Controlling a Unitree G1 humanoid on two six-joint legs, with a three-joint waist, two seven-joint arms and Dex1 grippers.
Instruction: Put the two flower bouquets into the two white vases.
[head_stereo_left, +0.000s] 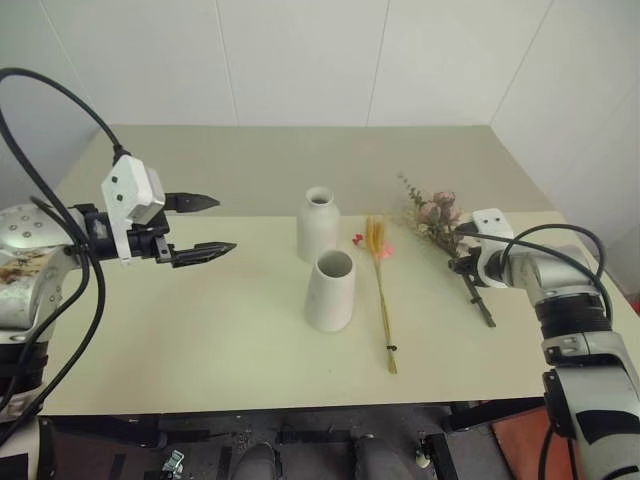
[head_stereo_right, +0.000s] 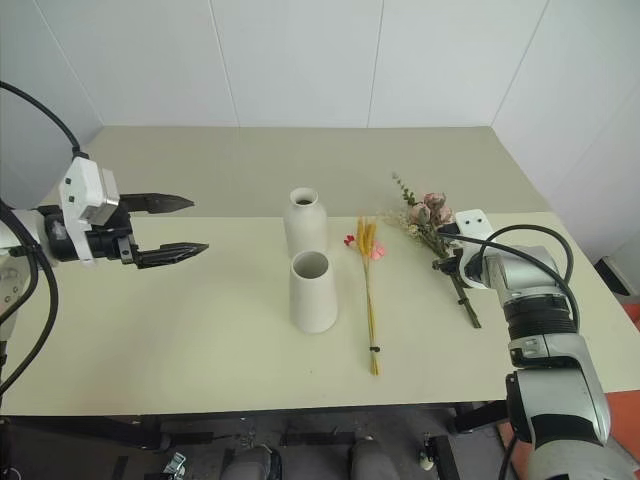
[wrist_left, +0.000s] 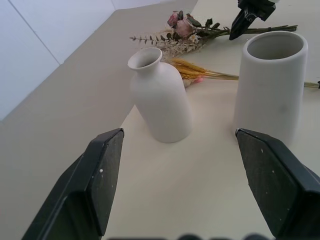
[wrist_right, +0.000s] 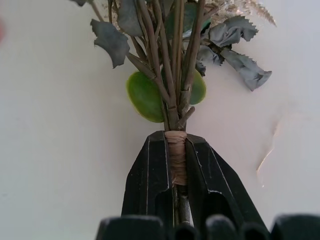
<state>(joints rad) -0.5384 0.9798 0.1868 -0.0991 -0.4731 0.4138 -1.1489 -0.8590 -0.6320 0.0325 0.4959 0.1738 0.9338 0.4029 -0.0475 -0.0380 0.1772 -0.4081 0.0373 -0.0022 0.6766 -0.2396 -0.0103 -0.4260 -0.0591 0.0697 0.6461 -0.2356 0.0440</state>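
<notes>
On the pale table (head_stereo_left: 200, 340) the two white vases stand close together near the middle: the bottle-shaped vase (head_stereo_left: 318, 224) with its narrow neck sits farther from the robot, and the wider cone vase (head_stereo_left: 331, 290) with its broad mouth stands just in front of it, with a clear gap between them. Both are upright, and nothing shows in their mouths. Just to the right of them lies the slim orange bunch (head_stereo_left: 380, 270), flat on the table, its wheat-like heads and small pink-red blooms pointing away from the robot and its tan stem running back toward the near edge. Further right lies the bushy bunch (head_stereo_left: 437, 217) of pink roses, cream sprigs and green leaves, its dark stem trailing toward the robot. The right gripper (wrist_right: 176, 155) is clenched on that stem at the tan wrapping where the stalks are bound, one black finger on each side, while the bouquet rests on the table. The orange bunch lies between this bouquet and the vases. The left gripper (head_stereo_left: 205, 228) hovers above the table well to the left of the vases, its two fingers spread wide apart and holding nothing, pointed toward the vases.
</notes>
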